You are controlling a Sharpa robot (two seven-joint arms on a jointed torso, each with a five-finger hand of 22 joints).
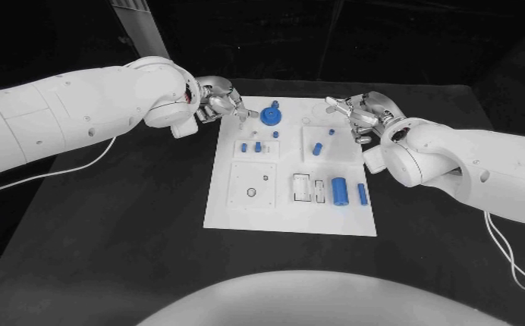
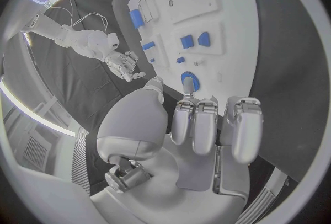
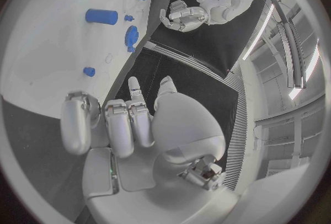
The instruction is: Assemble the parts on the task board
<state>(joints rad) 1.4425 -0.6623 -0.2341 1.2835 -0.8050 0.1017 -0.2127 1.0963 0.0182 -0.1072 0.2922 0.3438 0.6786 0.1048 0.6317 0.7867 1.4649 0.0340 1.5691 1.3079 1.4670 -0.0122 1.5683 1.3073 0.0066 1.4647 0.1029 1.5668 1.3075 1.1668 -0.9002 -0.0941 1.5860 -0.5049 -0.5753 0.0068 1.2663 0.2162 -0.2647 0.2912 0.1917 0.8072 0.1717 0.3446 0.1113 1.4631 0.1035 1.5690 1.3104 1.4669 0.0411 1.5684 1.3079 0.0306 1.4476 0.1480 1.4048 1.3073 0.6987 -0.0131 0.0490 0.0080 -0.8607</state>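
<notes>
Parts lie on the task board [image 1: 287, 216], the white plate in the middle of the black table [image 1: 121, 227]. In the head view, the blue gear [image 1: 271, 117] sits near the board's far left corner, just beside the left hand [image 1: 222, 102]. That hand is the nearer one to the gear, which lies a little toward the board's middle from its fingers. The left hand holds nothing that I can see, and its fingers look partly curled. The right hand [image 1: 359, 111] hangs over the far right corner, its fingers loosely spread and nothing in them. I count one gear, two small blue pegs [image 1: 250, 146] side by side near the left edge, one slanted blue piece [image 1: 317, 148] near the middle, and two long blue bars [image 1: 349, 190] near the right edge. The bars run from the near edge toward the far edge.

In the left wrist view, the left hand [image 2: 207, 124] has its fingers partly curled, with a gap between some of them, with nothing held. The gear [image 2: 189, 80] lies just past the fingertips [image 2: 187, 87], and I cannot tell whether one touches it.

In the right wrist view, the right hand [image 3: 113, 124] is loosely bent and empty. A blue bar [image 3: 101, 16] and the gear [image 3: 131, 36] lie well apart from it.
</notes>
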